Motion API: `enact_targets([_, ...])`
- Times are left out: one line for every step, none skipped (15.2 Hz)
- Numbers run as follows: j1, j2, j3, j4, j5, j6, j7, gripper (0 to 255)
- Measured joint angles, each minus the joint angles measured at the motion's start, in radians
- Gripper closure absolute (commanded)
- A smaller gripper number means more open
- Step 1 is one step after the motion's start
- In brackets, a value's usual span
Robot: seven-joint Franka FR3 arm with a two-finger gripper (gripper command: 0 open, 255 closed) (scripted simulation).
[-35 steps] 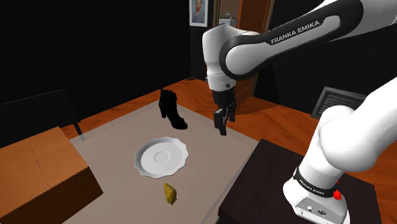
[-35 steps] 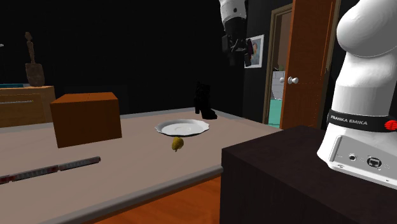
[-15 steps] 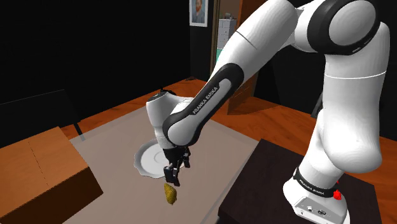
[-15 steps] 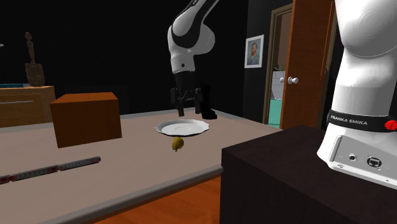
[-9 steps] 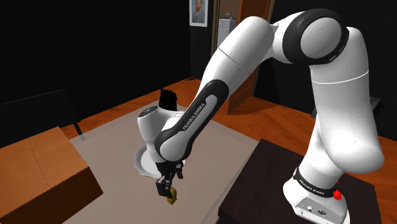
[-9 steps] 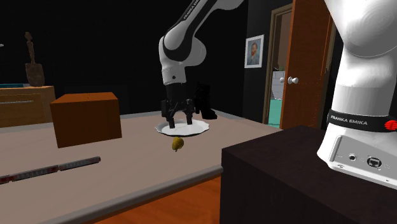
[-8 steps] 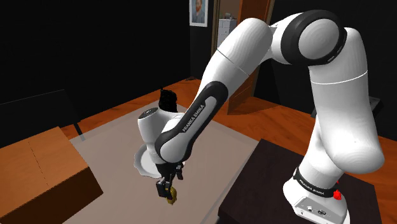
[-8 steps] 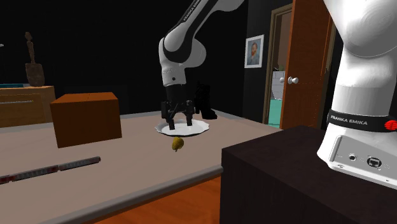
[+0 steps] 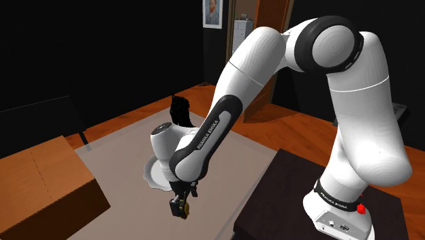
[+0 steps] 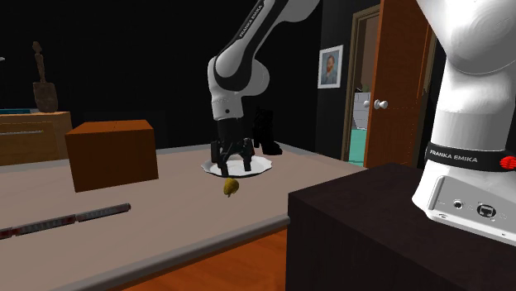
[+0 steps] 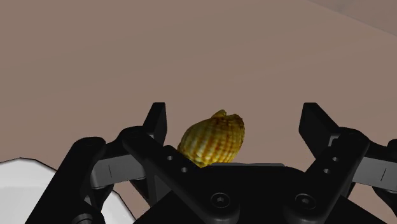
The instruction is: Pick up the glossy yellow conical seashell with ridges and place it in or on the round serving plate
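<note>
Step in hand, as judged: closing on the shell for the pick.

The arm reaches down over the grey-brown table top. The gripper is released, its fingers standing apart on either side of the yellow ridged seashell, with no contact visible. The shell lies on the table top just nearer than the plate, apart from its rim. In the wrist view it sits closer to one finger than the other.

To do it well: centre it first, go lower so the pads meet the widest ridged part, then close gently. A glossy cone will likely squirt out if pinched near its tip.

Surroundings:
- brown box, well off to the second exterior view's left
- black boot, beyond the plate
- thin rod, near the table's near edge

Nothing stands between shell and plate. The lift only has to clear the rim.
</note>
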Motion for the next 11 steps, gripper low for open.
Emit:
enact_targets([0.000,0.000,0.000,0.000,0.000,0.000,0.000,0])
enact_targets([0.000,0.001,0.000,0.000,0.000,0.000,0.000,0])
enact_targets([0.000,0.001,0.000,0.000,0.000,0.000,0.000,255])
enact_targets([0.000,0.001,0.000,0.000,0.000,0.000,0.000,255])
enact_targets([0.000,0.001,0.000,0.000,0.000,0.000,0.000,255])
enact_targets([0.000,0.001,0.000,0.000,0.000,0.000,0.000,255])
enact_targets([0.000,0.001,0.000,0.000,0.000,0.000,0.000,255])
enact_targets([0.000,0.001,0.000,0.000,0.000,0.000,0.000,255])
enact_targets([0.000,0.001,0.000,0.000,0.000,0.000,0.000,255])
enact_targets([0.000,0.001,0.000,0.000,0.000,0.000,0.000,255])
enact_targets([0.000,0.001,0.000,0.000,0.000,0.000,0.000,255])
